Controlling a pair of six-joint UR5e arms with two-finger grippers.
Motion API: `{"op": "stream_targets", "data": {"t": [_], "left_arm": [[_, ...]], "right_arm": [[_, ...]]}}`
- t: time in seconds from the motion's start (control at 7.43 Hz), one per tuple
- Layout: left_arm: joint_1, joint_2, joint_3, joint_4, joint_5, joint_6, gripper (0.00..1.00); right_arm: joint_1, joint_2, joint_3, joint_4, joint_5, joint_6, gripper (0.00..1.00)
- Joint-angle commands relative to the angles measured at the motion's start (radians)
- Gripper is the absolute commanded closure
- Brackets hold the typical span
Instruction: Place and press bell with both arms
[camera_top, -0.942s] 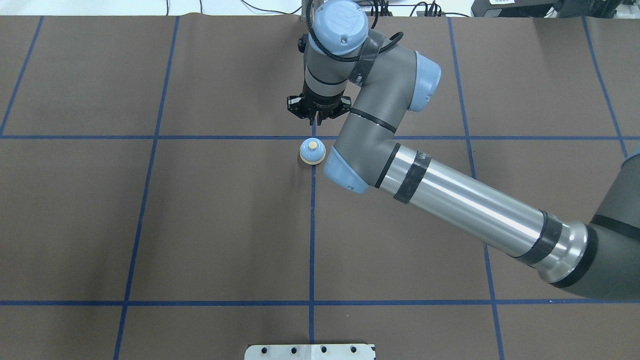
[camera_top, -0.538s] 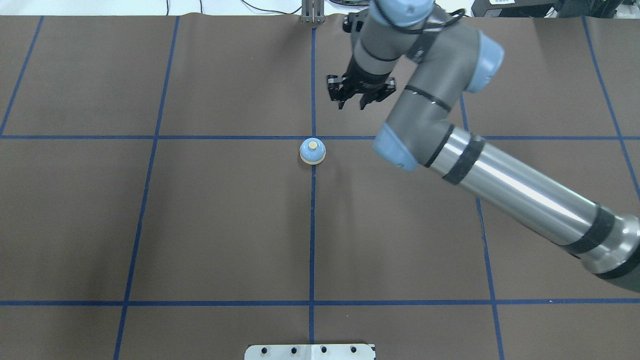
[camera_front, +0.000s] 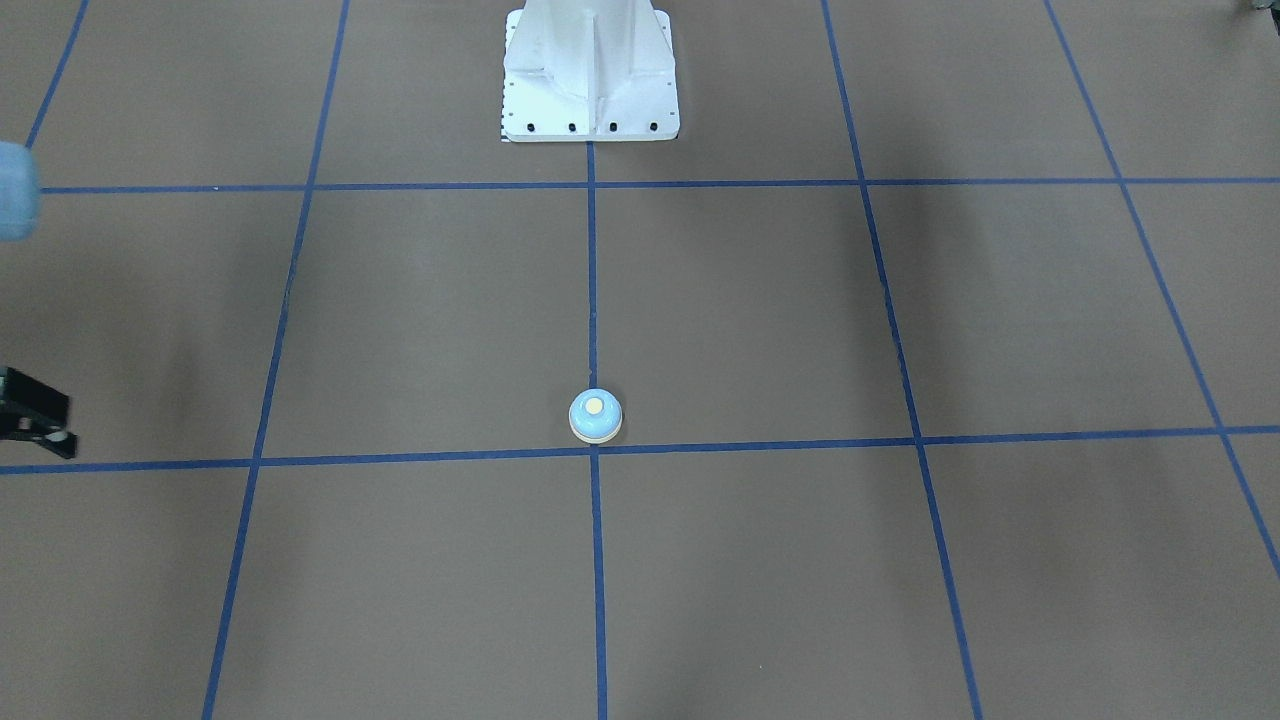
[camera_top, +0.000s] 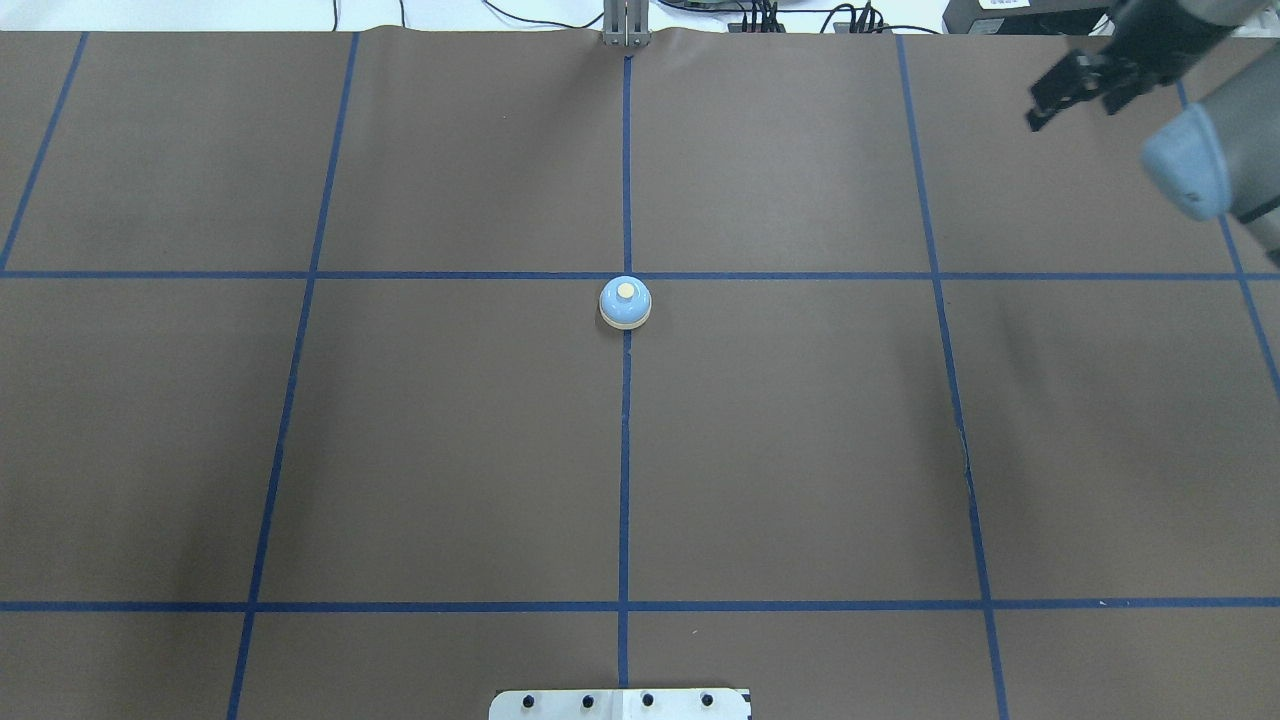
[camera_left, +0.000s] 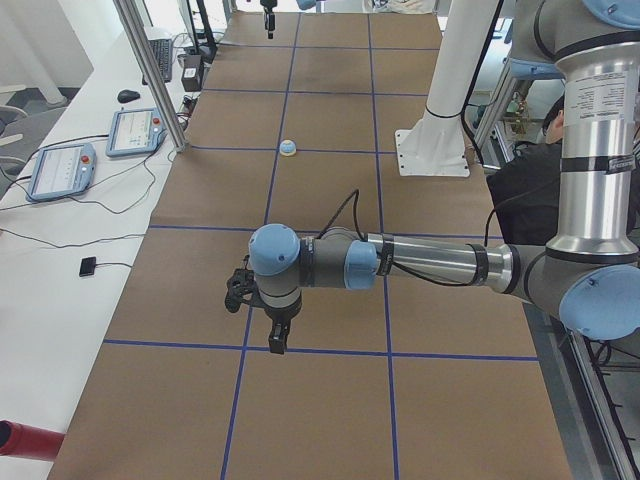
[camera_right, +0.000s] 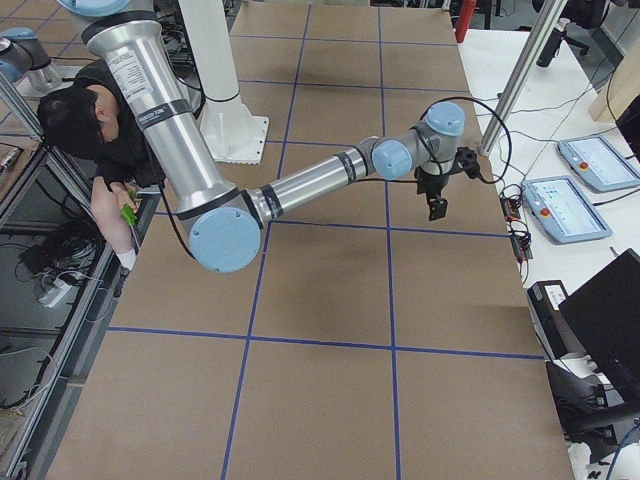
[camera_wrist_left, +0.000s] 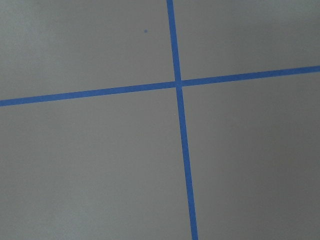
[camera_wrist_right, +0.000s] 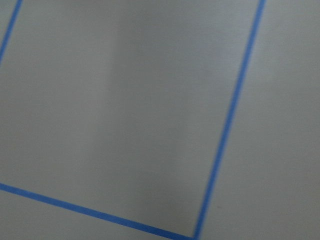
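1 bell (camera_top: 625, 302) upright on table (camera_top: 400, 450) | R claw (camera_top: 1068, 110) released, far off | L claw (camera_left: 277, 340): can't tell if open or closed, far off

The bell (camera_top: 625, 302) stands alone on the middle line of the table (camera_top: 450, 450), with open room above it and on every side. A gripper could come in from either flank. The right gripper (camera_top: 1075, 90) and the right arm (camera_top: 1185, 165) hang over the far right corner, well apart from the bell. The left arm (camera_left: 420, 262) lies stretched low across the table's left end, the left gripper (camera_left: 275, 340) pointing down at the mat — also well away. On the robot's side the white pedestal (camera_front: 590, 80) blocks the middle line, and a thin post (camera_top: 625, 25) stands at the far edge.
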Motion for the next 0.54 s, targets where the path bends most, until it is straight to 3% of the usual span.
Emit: {"op": "stream_targets", "data": {"t": [0.0, 0.4], "left_arm": [[-0.006, 0.036, -0.009, -0.001, 0.006, 0.001, 0.0], [-0.031, 0.038, -0.013, 0.001, -0.003, -0.012, 0.0]], "right_arm": [[0.185, -0.182, 0.008, -0.006, 0.04, -0.262, 0.0], [0.291, -0.332, 0.037, -0.006, 0.038, -0.316, 0.0]]}}
